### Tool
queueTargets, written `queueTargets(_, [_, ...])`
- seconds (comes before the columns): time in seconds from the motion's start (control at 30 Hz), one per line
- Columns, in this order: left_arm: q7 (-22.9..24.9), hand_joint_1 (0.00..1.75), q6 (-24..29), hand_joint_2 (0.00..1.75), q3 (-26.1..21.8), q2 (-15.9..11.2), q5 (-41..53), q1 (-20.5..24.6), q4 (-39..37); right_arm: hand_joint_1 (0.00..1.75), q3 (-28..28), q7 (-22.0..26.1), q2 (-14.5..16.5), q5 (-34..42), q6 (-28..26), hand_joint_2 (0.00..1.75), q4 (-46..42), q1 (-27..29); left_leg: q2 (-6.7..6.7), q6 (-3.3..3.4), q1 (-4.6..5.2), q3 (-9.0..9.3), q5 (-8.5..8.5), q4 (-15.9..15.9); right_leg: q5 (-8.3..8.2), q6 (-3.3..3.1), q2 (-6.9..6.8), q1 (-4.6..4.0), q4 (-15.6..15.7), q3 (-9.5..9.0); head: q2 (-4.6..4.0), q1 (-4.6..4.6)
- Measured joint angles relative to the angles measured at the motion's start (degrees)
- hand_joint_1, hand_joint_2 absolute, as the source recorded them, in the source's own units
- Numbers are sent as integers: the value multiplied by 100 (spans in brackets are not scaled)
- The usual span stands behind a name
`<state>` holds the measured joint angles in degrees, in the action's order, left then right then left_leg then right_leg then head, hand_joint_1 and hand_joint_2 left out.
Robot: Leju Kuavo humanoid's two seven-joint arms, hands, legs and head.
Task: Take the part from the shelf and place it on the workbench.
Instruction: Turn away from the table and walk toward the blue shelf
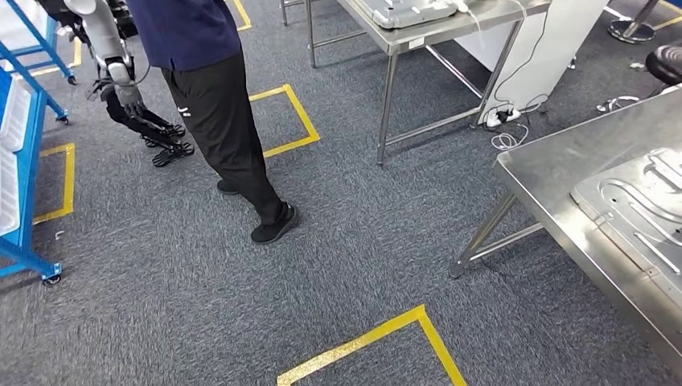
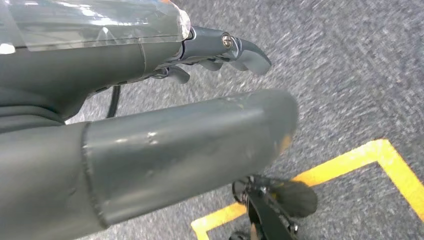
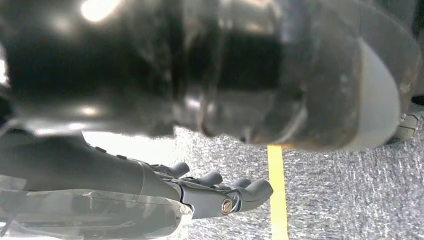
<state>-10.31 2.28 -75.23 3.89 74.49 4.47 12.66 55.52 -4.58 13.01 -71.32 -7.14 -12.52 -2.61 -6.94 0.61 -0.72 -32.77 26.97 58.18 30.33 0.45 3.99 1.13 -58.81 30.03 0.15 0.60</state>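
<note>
Head view. One person (image 1: pixel 217 104) in dark trousers stands on the grey carpet (image 1: pixel 354 233) at 11 o'clock, square in the lane between the blue shelf (image 1: pixel 24 161) at 9 and the steel. Beside the person a silver arm with a dark hand (image 1: pixel 129 96) hangs down; you cannot tell whose it is. You have two steel tables: the workbench (image 1: pixel 555 185) at 3 to 4 o'clock, and a farther table (image 1: pixel 434 32) at 1 with a cable coil (image 1: pixel 505 138) on the floor by its leg. One part (image 1: pixel 635 213), a stamped metal plate, lies flat on the workbench, reaching out of frame at the right edge. Yellow floor tape (image 1: pixel 378 338) marks a corner at 6. Open carpet runs from there to the workbench's near corner.

Left wrist view. Your left hand (image 2: pixel 200 85) holds nothing, fingers apart over carpet and two yellow tape corners (image 2: pixel 370 155).

Right wrist view. Your right hand (image 3: pixel 210 192) is empty, fingers spread, beside one yellow stripe (image 3: pixel 276 190). The upper part is blurred.
</note>
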Motion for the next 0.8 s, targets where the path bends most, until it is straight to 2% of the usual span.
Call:
queueTargets(0.03, [-1, 0, 6, 0, 1, 2, 8, -11, 0, 0, 0, 7, -1, 0, 8, 0, 1, -5, -15, -39, -10, -21, -5, 0, -18, -43, -67, -3, 19, -6, 0, 0])
queueTargets(0.07, [-1, 0, 12, 0, 1, 8, 19, -22, 0, 0, 0, 15, -2, 0, 12, 0, 1, -8, 59, -69, -13, -53, 32, 51, -37, -95, -135, -4, 48, -15, 0, -2])
queueTargets(0.1, [-1, 0, 20, 0, 2, 16, 28, -23, 0, 0, 0, 22, -3, 0, 14, 0, 2, -4, 192, -90, -8, -126, 128, 197, -57, -141, -211, -1, 80, -24, 0, -3])
queueTargets(0.17, [-1, 0, 32, 0, 2, 30, 38, -4, 0, 0, 0, 35, -5, 0, 15, 0, 6, 13, 513, -115, -1, -408, 482, 822, -70, -201, -375, -17, 112, -26, 0, -6])
queueTargets(0.2, [-2, 0, 36, 0, 2, 31, 37, 8, 0, 0, 0, 38, -8, 0, 15, 0, 8, 23, 591, -130, -4, -585, 657, 1203, -65, -211, -464, -32, 111, -24, 0, -5])
queueTargets(0.23, [-2, 0, 38, 0, 2, 32, 37, 9, 0, 0, 0, 39, -11, 0, 19, 0, 10, 29, 632, -140, -7, -709, 754, 1488, -58, -217, -555, -45, 110, -25, 0, -5])
queueTargets(0.27, [-3, 0, 39, 0, 2, 34, 37, 3, 0, 0, 0, 39, -15, 0, 23, 0, 10, 32, 653, -143, -9, -743, 745, 1588, -49, -217, -638, -53, 109, -30, 0, -5])
queueTargets(0.3, [-3, 0, 39, 0, 2, 35, 38, -7, 0, 0, 0, 40, -17, 0, 28, 0, 10, 30, 675, -139, -9, -660, 629, 1455, -38, -211, -713, -57, 108, -41, 0, -5])
queueTargets(0.33, [-3, 0, 39, 0, 2, 35, 40, -16, 0, 0, 0, 42, -18, 0, 34, 0, 10, 28, 719, -126, -7, -469, 438, 1114, -25, -201, -783, -59, 108, -59, 0, -5])
queueTargets(0.4, [-5, 0, 39, 0, 2, 36, 45, -5, 0, 0, 0, 45, -18, 0, 43, 0, 10, 26, 921, -81, 29, -47, 165, 323, 12, -159, -907, -77, 103, -97, 0, -5])
queueTargets(0.43, [-9, 0, 39, 0, 2, 37, 48, 5, 0, 0, 0, 46, -19, 0, 50, 0, 10, 25, 993, -54, 53, 78, 112, 80, 28, -131, -963, -90, 101, -111, 0, -4])
queueTargets(0.47, [-12, 0, 39, 0, 2, 38, 49, 8, 0, 0, 0, 47, -19, 0, 58, 0, 10, 21, 1022, -29, 79, 120, 118, -21, 40, -104, -1016, -100, 102, -121, 0, -3])
queueTargets(0.5, [-15, 0, 40, 0, 2, 39, 51, 1, 0, 0, 0, 49, -20, 0, 67, 0, 10, 12, 973, -2, 95, 109, 112, -36, 45, -76, -1066, -106, 104, -132, 0, -2])
queueTargets(0.53, [-16, 0, 42, 0, 2, 40, 54, -14, 0, 0, 0, 53, -21, 0, 75, 0, 10, 3, 917, 30, 81, 109, 97, -55, 61, -45, -1081, -100, 104, -143, 0, -2])
queueTargets(0.57, [-18, 0, 44, 0, 2, 46, 55, -29, 0, 0, 0, 59, -23, 0, 83, 0, 10, -4, 863, 63, 69, 114, 78, -78, 115, -18, -1006, -91, 52, -135, 0, -2])
queueTargets(0.6, [-20, 0, 45, 0, 2, 52, 56, -33, 0, 0, 0, 65, -25, 0, 90, 0, 10, -6, 811, 100, 54, 119, 57, -102, 230, 4, -871, -83, -99, -77, 0, -2])
queueTargets(0.67, [-22, 0, 48, 0, 2, 63, 56, -19, 0, 0, 0, 73, -34, -2, 100, 0, 10, 5, 701, 152, 46, 123, 35, -120, 597, 24, -550, -71, -749, 223, 0, 1])
queueTargets(0.7, [-22, 0, 48, 0, 2, 65, 56, -9, 0, 0, 1, 76, -39, -4, 103, 0, 10, 13, 637, 165, 52, 116, 32, -118, 760, 23, -471, -71, -1142, 420, 0, 1])
queueTargets(0.73, [-20, 0, 48, 0, 2, 66, 55, -4, 0, 0, 1, 82, -45, -7, 105, 0, 10, 20, 567, 171, 56, 115, 32, -114, 829, 21, -438, -72, -1430, 575, 0, 1])
queueTargets(0.77, [-18, 0, 48, 0, 2, 67, 53, -6, 0, 0, 2, 89, -52, -11, 106, 0, 10, 25, 485, 172, 59, 120, 32, -109, 772, 17, -420, -73, -1522, 643, 0, 0])
queueTargets(0.8, [-15, 0, 48, 0, 2, 68, 51, -8, 0, 0, 2, 95, -56, -14, 107, 0, 10, 27, 402, 169, 59, 128, 35, -100, 595, 10, -400, -71, -1368, 594, 0, 0])
